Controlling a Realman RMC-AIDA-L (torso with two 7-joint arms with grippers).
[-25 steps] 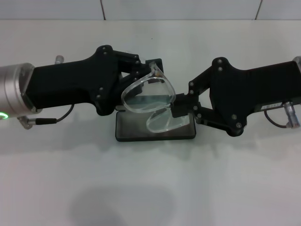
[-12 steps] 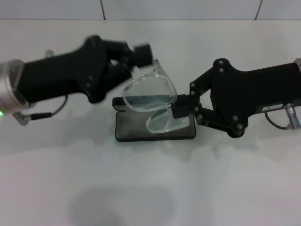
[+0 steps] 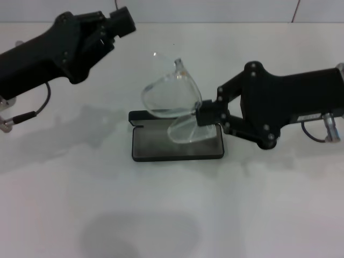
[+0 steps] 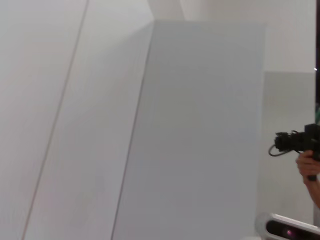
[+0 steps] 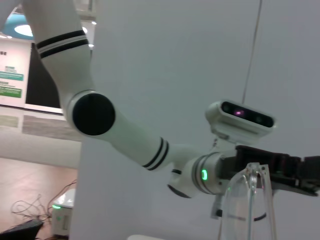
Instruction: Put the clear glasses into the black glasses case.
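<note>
Mid-table, we have the black glasses case (image 3: 177,144) lying open on the white table (image 3: 161,215), grey lining up, lid edge toward the far side. Our right gripper (image 3: 200,115) comes in from the right and is clamped on the clear glasses (image 3: 171,98), pinching them near the lens end closest to it. Glasses are tilted, one lens up and the other hanging well above the case's right half, not touching the lining. Our left gripper (image 3: 124,17) sits up at the far left, well apart from the glasses and case, holding nothing; its claw is clenched. Right wrist view shows the glasses' clear frame (image 5: 250,200) close up, with the left arm (image 5: 150,145) behind. Nothing else sits between case and glasses.
</note>
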